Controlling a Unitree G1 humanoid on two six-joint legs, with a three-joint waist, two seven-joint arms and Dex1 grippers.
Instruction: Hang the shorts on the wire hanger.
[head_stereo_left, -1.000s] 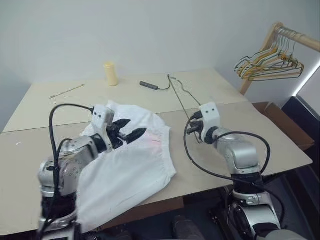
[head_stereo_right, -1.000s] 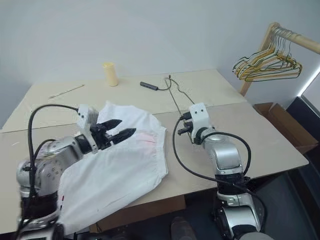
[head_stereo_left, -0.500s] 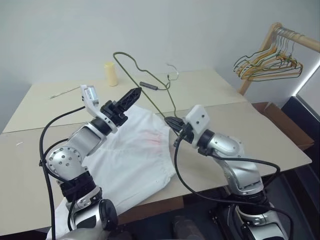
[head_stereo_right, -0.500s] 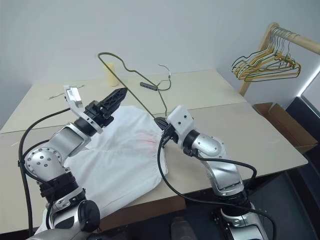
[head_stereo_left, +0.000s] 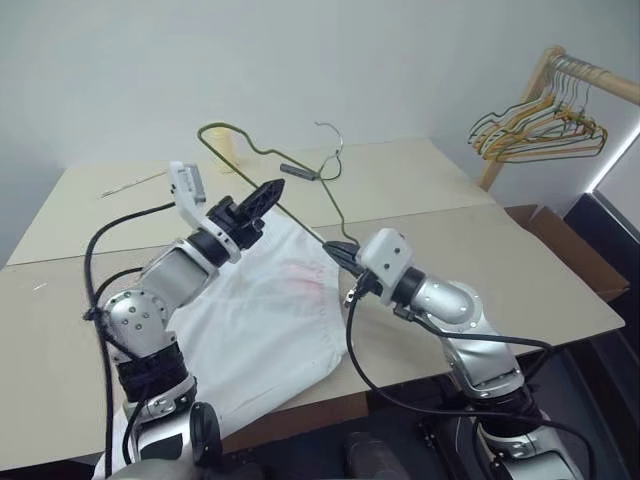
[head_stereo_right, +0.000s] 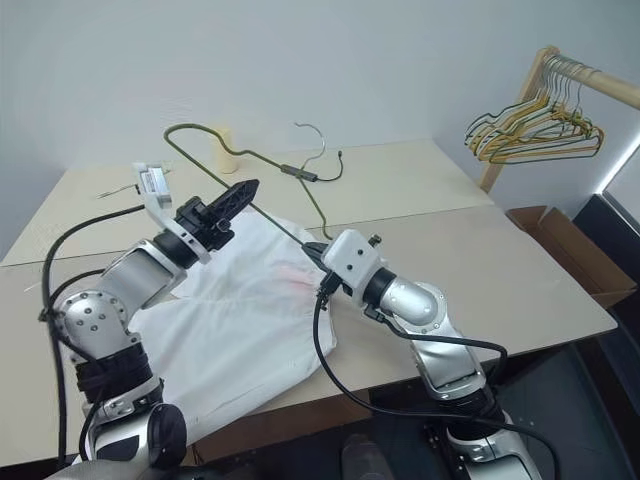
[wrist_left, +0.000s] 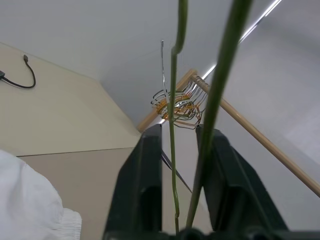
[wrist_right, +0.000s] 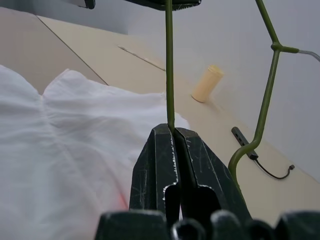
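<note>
The right gripper (wrist_right: 174, 131) pinches the stiff, light wire hanger (head_stereo_left: 300, 165) aloft, while beneath them the limp shorts (head_stereo_left: 265, 320) are best grasped at the waistband.

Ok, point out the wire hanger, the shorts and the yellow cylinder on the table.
wire hanger (head_stereo_left: 331, 150): left eye view, on the curved hook.
shorts (head_stereo_left: 270, 320): left eye view, on the flat white fabric.
yellow cylinder (wrist_right: 207, 83): right wrist view, on its side wall.
</note>
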